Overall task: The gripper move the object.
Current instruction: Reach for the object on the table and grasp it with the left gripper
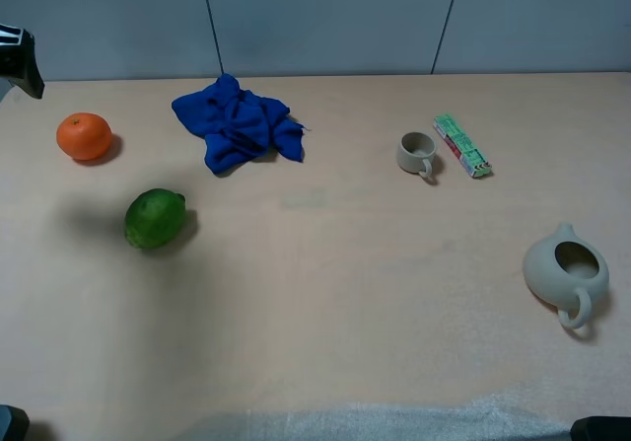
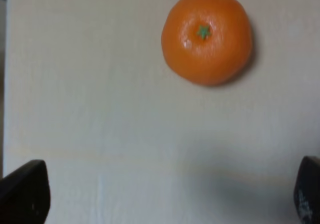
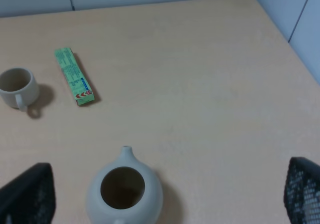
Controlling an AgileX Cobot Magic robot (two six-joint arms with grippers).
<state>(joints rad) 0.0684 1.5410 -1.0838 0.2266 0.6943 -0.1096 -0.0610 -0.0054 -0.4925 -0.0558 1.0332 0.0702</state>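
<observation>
Pale counter (image 1: 315, 293); orange (image 1: 84, 136) at far left, near lime (image 1: 155, 218). Left claw (image 2: 165, 194) wide, empty, short of orange. Firm, round, probably light, likely rolls; grip across middle.

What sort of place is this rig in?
Probably a lab test bench, not a home: a bare pale table backed by grey partition panels, with unrelated props scattered on it, such as an orange, a blue cloth and a teapot.

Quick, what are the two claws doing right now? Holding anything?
Left gripper: open, holding nothing.
Right gripper: open, holding nothing.
</observation>
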